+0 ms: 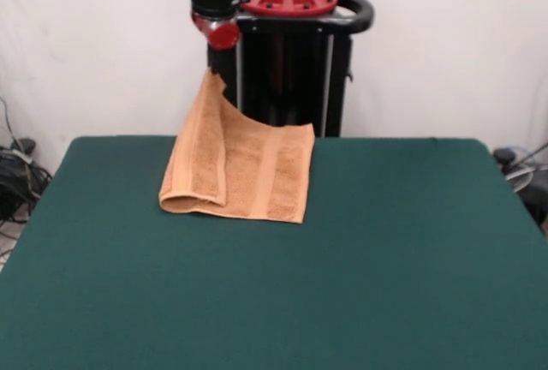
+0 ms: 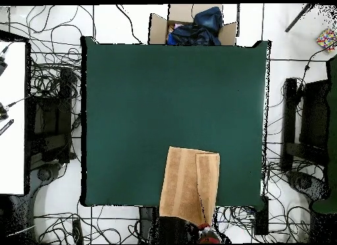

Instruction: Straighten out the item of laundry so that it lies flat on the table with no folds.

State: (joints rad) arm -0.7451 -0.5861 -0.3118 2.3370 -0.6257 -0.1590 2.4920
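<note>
The orange-tan towel (image 1: 240, 169) lies at the robot's edge of the dark green worktop (image 1: 282, 293), doubled over on itself, with one corner lifted off the surface into a peak just under the red and black arm. The tool (image 1: 212, 68) sits at that raised corner and appears to be pinching the cloth, though its tips are hidden against the dark pedestal, so I cannot tell for certain how they stand. In the front view the towel's folded edge forms a rounded roll along its left side, and a woven band runs lengthwise down the right half. Its long axis runs from the lifted corner towards the middle of the worktop, roughly square to the robot's edge.

From overhead, the towel (image 2: 189, 184) shows as an upright rectangle reaching the worktop's (image 2: 131, 110) lower border, with a seam between a wider left layer and a narrower right one.

The rest of the felt top is bare. A white backdrop hangs behind the pedestal. Around the worktop, tangled black cables (image 2: 52, 91) cover a pale floor, and a cardboard box (image 2: 191, 28) of dark items stands at the far edge.
</note>
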